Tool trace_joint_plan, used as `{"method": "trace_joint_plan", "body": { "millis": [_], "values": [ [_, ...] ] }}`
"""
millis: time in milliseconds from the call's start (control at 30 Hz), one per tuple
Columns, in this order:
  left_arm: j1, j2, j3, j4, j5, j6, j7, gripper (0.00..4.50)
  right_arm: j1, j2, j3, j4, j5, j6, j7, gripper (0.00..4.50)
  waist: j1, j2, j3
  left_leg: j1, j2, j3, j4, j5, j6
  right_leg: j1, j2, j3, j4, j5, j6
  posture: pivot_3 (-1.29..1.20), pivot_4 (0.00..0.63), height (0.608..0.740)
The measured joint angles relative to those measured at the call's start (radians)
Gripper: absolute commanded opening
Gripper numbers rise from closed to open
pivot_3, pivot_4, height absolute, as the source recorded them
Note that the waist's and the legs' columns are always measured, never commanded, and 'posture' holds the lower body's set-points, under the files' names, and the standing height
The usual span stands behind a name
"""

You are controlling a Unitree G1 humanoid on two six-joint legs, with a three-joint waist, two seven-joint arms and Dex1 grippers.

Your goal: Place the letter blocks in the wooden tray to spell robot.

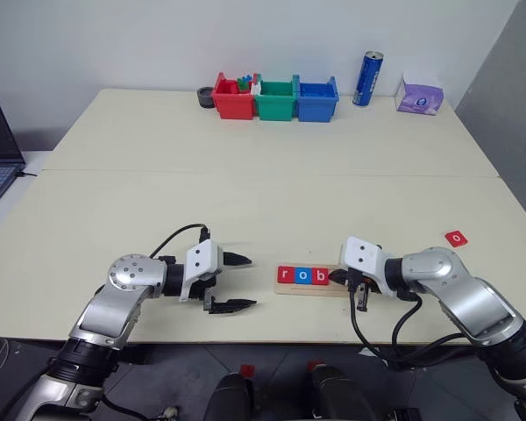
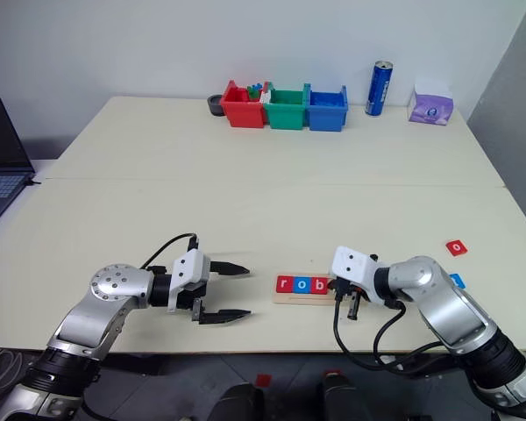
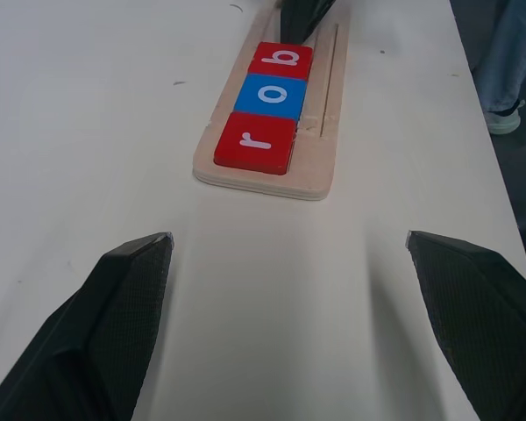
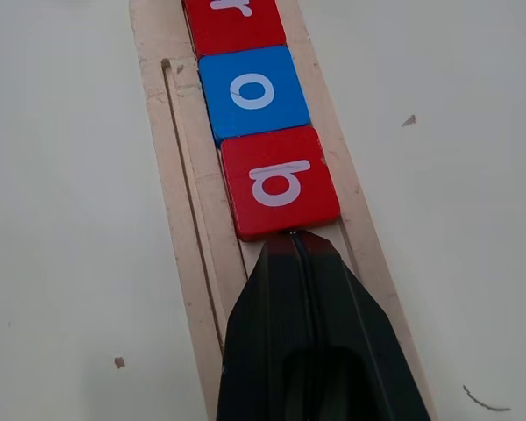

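Tray: the wooden tray (image 1: pixel 309 288) is lying near the front edge of the table (image 1: pixel 263 189), between the two arms, with its groove running lengthwise beside the tiles.
Tiles in place: a red r (image 1: pixel 286 274), a blue o (image 1: pixel 303 275) and a red b (image 1: pixel 320 276) are sitting in a row, edge to edge, at the tray's left end — the right part is lying bare.
Tiles waiting: a red tile (image 1: pixel 456 237) is lying well to the right on the table; in the right eye view a blue tile (image 2: pixel 457 281) is peeking out behind the right forearm.
Right gripper: the right gripper (image 4: pixel 294 241) is clenched with nothing between its fingers, its tip meeting the free edge of the b tile.
Left gripper: the left gripper (image 1: pixel 240 282) is hovering just left of the tray, fingers spread wide, empty.
Step in hand: judging by the pose, the closed tip is nudging the b snug against the o.
Doing it well: pushing along the tray's length, low and gently, so the row is closing up without a tile riding over its neighbour — and without the whole tray sliding leftward.
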Motion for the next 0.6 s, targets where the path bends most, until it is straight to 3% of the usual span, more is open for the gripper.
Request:
{"method": "trace_joint_plan", "body": {
  "millis": [167,233,467,600],
  "values": [
    [0.000,-0.001,0.000,0.001,0.000,-0.005,-0.001,4.50,0.000,-0.008,-0.014,0.000,-0.005,-0.011,-0.003,0.01,0.000,0.000,0.000,0.000,0.000,0.000,0.000,0.000,0.000,0.000,0.000,0.000,0.000,0.000,0.000,0.00,0.150,0.740],
    [0.001,-0.002,0.000,0.002,0.000,-0.012,-0.001,4.50,0.009,-0.014,-0.065,-0.005,0.006,-0.001,-0.008,0.37,0.001,0.000,0.000,0.000,0.000,0.000,0.000,0.000,0.000,0.000,0.000,0.000,0.000,0.000,-0.001,0.00,0.150,0.740],
    [0.008,-0.015,-0.004,0.006,-0.001,-0.024,0.002,4.50,0.120,0.066,-0.439,-0.049,0.121,0.120,-0.154,2.78,0.002,0.000,0.000,-0.001,0.000,0.000,0.000,0.000,0.000,0.000,0.000,0.000,0.000,0.002,-0.004,0.00,0.150,0.740],
    [0.012,-0.020,-0.007,0.006,-0.002,-0.022,0.003,4.50,0.200,0.093,-0.606,0.009,0.109,0.115,-0.283,4.13,0.003,0.000,0.000,0.000,-0.001,0.001,0.000,0.000,0.000,0.000,0.000,0.001,0.000,0.002,-0.003,0.00,0.150,0.740]
  ]
}}
